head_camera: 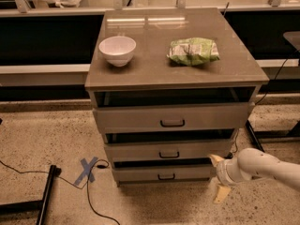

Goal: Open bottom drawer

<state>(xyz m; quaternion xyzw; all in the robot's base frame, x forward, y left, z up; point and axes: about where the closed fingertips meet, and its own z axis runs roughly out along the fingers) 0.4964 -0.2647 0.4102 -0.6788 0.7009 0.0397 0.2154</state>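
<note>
Camera view: the bottom drawer point(140, 174) sits lowest in the cabinet point(150, 67), front edge just above the floor point(154, 205); the gripper point(219, 177) hovers at its right end, fingers spread apart; open floor lies nearer.

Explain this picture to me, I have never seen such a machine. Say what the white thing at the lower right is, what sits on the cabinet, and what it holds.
There is one picture, looking down on the front of a grey-brown three-drawer cabinet. The white tube at the lower right is a robot arm. Its end is a two-finger gripper, a simple hand. The gripper is open, holds nothing, and hangs near the floor by the right end of the slim bottom drawer, away from that drawer's small dark loop handle. On the cabinet top stand a white round bowl and a crumpled green bag.
</note>
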